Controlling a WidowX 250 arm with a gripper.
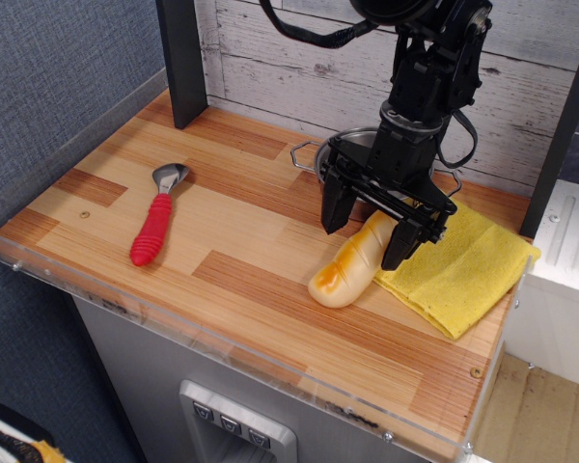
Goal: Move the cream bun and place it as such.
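Observation:
The cream bun (345,273) lies on the wooden table top (222,241), its near end pointing to the front left and its far end next to the yellow cloth. My gripper (362,244) hangs over the bun's far end. It is open, with its two black fingers (334,204) standing on either side of the bun. The fingers do not appear to press on it. The far end of the bun is partly hidden behind the gripper.
A folded yellow cloth (468,265) lies right of the bun. A silver pot (355,145) stands behind the gripper. A red-handled utensil (154,227) lies at the left. A black post (183,58) stands at the back left. A clear rim (222,338) edges the table.

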